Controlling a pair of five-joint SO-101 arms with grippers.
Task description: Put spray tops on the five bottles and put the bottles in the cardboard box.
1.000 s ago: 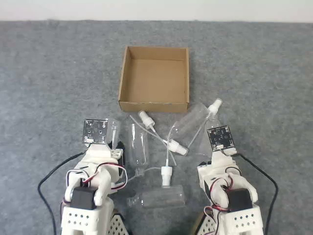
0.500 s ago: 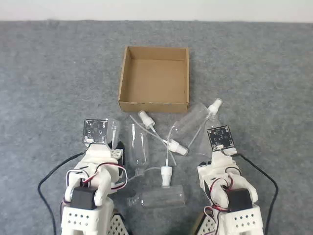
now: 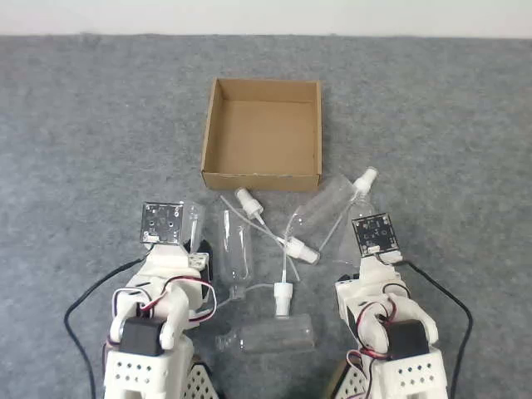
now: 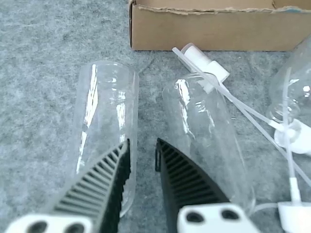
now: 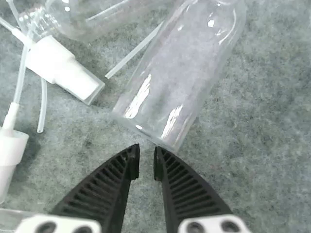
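Note:
The cardboard box (image 3: 262, 133) stands open and empty at the table's middle back. Several clear bottles lie on the grey mat in front of it: one (image 3: 194, 221) by the left arm, one (image 3: 236, 243), one (image 3: 322, 206), one (image 3: 272, 332) near the front. Loose white spray tops (image 3: 249, 202) (image 3: 301, 249) (image 3: 283, 298) lie between them. My left gripper (image 4: 142, 151) is part open and empty, low over the mat between two bottles (image 4: 104, 121) (image 4: 209, 131). My right gripper (image 5: 145, 159) is shut and empty, just short of a bottle's base (image 5: 182, 73), with a spray top (image 5: 63, 68) beside it.
Thin dip tubes (image 3: 249, 223) from the spray tops cross the pile. A fourth spray top (image 3: 366, 179) lies at the right of the pile. Black cables (image 3: 83, 307) (image 3: 453, 303) trail from both wrist cameras. Bare mat lies to the left and right of the box.

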